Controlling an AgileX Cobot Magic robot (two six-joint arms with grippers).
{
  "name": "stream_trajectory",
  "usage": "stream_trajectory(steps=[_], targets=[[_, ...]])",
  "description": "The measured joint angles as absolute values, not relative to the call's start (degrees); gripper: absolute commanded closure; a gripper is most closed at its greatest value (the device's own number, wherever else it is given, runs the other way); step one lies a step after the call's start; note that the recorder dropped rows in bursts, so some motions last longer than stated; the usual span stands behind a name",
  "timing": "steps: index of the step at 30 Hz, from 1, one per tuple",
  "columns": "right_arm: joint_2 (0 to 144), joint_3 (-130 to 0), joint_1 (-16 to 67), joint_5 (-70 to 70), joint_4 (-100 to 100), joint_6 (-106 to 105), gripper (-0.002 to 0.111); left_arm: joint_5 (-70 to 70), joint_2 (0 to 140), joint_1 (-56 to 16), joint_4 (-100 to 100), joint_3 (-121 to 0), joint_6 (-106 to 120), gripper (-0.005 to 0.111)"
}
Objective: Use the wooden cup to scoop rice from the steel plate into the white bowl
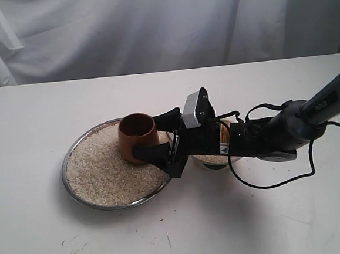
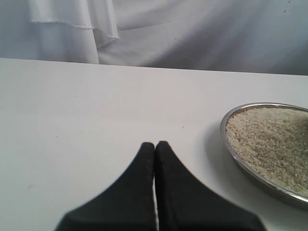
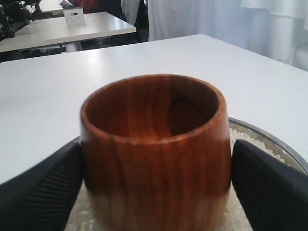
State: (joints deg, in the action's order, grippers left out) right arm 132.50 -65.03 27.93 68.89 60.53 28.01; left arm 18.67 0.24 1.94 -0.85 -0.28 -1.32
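The wooden cup point(image 1: 137, 135) stands upright in the rice point(image 1: 102, 167), on the side of the steel plate point(image 1: 65, 173) nearest the white bowl point(image 1: 211, 160); its dark inside looks empty. The right gripper point(image 1: 144, 136) is open around it, one finger at each side of the rounded wall. The bowl sits just beside the plate, mostly hidden under the right arm. The left gripper point(image 2: 155, 149) hangs over the bare table point(image 1: 253, 214) by the plate's far edge, fingers pressed together and holding nothing.

The risks, as I judge them: the smooth, curved wall could slip or turn in the grip once the cup tips and fills; a push toward the thin rim would shove grains over it; the low wrist could knock the bowl during the swing across.
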Motion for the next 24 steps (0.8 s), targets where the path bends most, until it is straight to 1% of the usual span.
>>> stream_trajectory(steps=[4,9,24], targets=[[132.5,-65.03,27.93,68.26,60.09,28.64,0.032,18.67,0.24,1.94,-0.85,-0.28,-1.32,0.107],[133.18,-65.17,28.66,67.58,59.31,28.66,0.027,18.67,0.24,1.94,-0.85,-0.28,-1.32,0.107],[135.02,-68.14,30.36,64.1,58.42,30.85,0.027,18.67,0.24,1.94,-0.85,-0.28,-1.32,0.107]])
